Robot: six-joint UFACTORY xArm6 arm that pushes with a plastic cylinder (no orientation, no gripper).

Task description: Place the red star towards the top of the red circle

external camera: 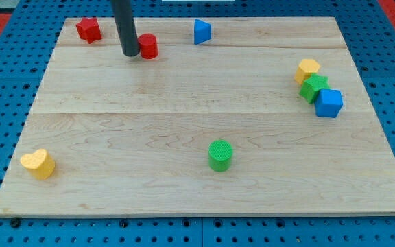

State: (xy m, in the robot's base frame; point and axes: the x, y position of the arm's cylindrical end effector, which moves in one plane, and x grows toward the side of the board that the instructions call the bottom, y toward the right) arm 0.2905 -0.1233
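The red star [88,29] sits near the board's top left corner. The red circle [148,46] stands to its right, near the top edge. My tip [130,53] rests on the board just left of the red circle, touching or almost touching its left side. The star lies to the left of my tip and slightly higher, well apart from it. The dark rod rises out of the view's top.
A blue triangle [201,31] lies right of the red circle. A yellow block [307,70], a green star [314,88] and a blue cube [329,103] cluster at the right. A green cylinder [220,154] stands at bottom centre. A yellow heart [38,163] lies bottom left.
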